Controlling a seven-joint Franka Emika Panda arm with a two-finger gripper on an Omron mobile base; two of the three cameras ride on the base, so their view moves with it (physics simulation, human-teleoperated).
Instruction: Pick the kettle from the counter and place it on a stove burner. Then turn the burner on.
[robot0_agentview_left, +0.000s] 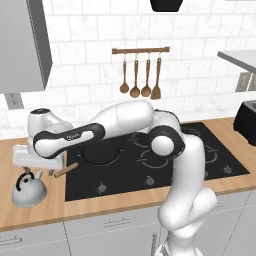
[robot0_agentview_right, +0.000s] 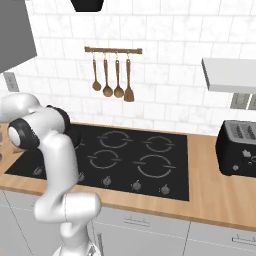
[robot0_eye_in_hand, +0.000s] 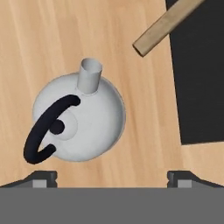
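The small silver-grey kettle (robot0_agentview_left: 29, 191) stands upright on the wood-grain counter (robot0_agentview_left: 35, 215), left of the black cooktop (robot0_agentview_left: 165, 167). In the hand view I look straight down on the kettle (robot0_eye_in_hand: 87, 122), with its black arched handle (robot0_eye_in_hand: 43, 133) and its short spout (robot0_eye_in_hand: 90, 74). My gripper (robot0_agentview_left: 39, 172) hangs open just above it, touching nothing. The fingertips (robot0_eye_in_hand: 43, 177) stand wide apart, and the kettle lies nearer the left one. Between the fingers of the gripper (robot0_eye_in_hand: 113, 178) there is nothing.
A black frying pan (robot0_agentview_left: 100, 150) sits on the cooktop's rear left burner, and its wooden handle (robot0_eye_in_hand: 166, 26) pokes over the counter near the kettle. Burner knobs (robot0_agentview_left: 102, 188) line the cooktop's front. A black toaster (robot0_agentview_right: 237, 147) stands at the right. Wooden utensils (robot0_agentview_right: 111, 75) hang on the wall.
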